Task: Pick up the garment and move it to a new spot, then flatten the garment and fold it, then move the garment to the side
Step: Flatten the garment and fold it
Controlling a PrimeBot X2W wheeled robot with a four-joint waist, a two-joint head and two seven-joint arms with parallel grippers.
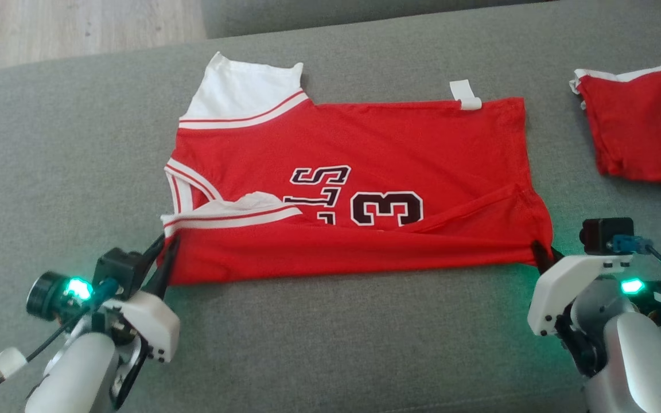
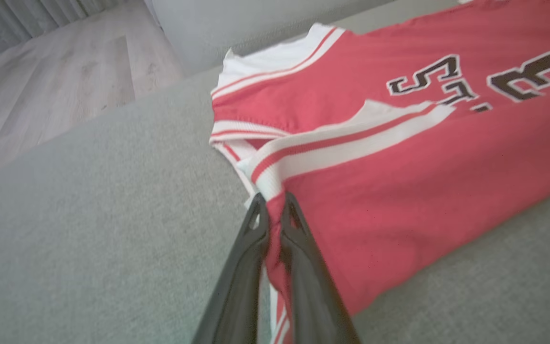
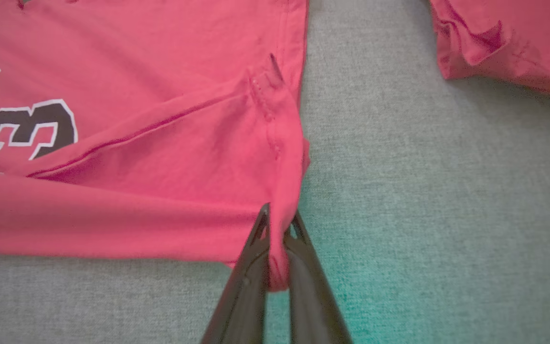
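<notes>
Jersey (image 1: 365, 137) corners pinched: L fingers (image 2: 248, 258), R fingers (image 3: 251, 279).

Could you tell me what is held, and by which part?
The red jersey: left gripper pinches its near shoulder-end corner, right gripper its near hem corner.

The left claw (image 1: 165, 244) and right claw (image 1: 539, 249) are showing slim dark fingers (image 2: 246, 267), white screwed wrist housings (image 1: 152, 324), green lights (image 1: 78, 287) glowing beside those housings, and black cables (image 1: 49, 341).
</notes>
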